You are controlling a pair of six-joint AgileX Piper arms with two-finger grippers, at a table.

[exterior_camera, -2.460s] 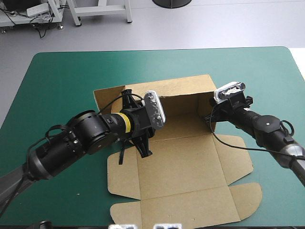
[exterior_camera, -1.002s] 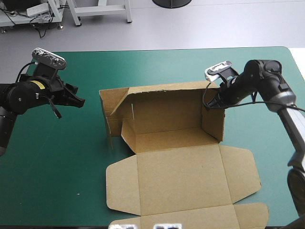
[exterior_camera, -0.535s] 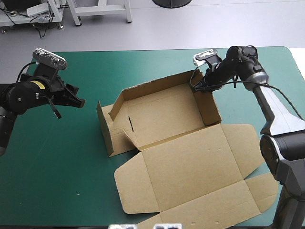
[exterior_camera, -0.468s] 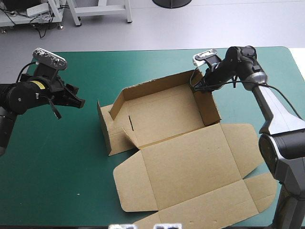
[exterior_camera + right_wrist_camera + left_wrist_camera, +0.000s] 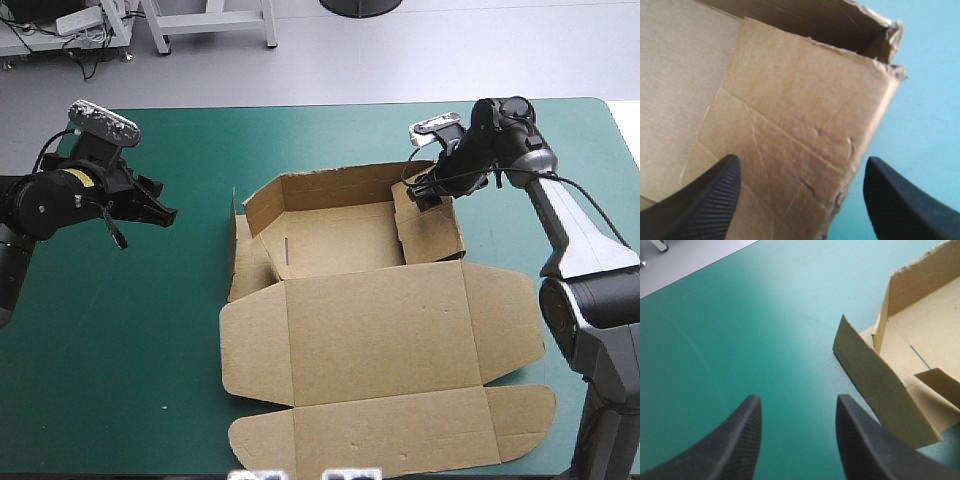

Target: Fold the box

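The brown box (image 5: pixel 340 240) lies mid-table as an open tray with its back wall up. Its lid (image 5: pixel 375 335) lies flat toward the front edge, and the left side flap (image 5: pixel 243 262) leans outward. My right gripper (image 5: pixel 421 190) hovers over the tray's right wall (image 5: pixel 432 232), fingers wide apart. In the right wrist view that wall (image 5: pixel 790 115) fills the space ahead of the right gripper (image 5: pixel 802 162), ungripped. My left gripper (image 5: pixel 166 212) hangs well left of the box, open and holding nothing. From the left gripper (image 5: pixel 797 432), the leaning flap (image 5: pixel 880 387) stands ahead to one side.
The lid's front flap (image 5: pixel 390 432) reaches close to the table's front edge. Teal-green cover (image 5: pixel 120 330) lies between the left gripper and the box. The right arm (image 5: pixel 570 230) runs along the table's right side.
The right gripper has opened and let go of the box's right wall. The box has swung back square to the table with the lid lying flat. The left gripper has stayed still since just before.
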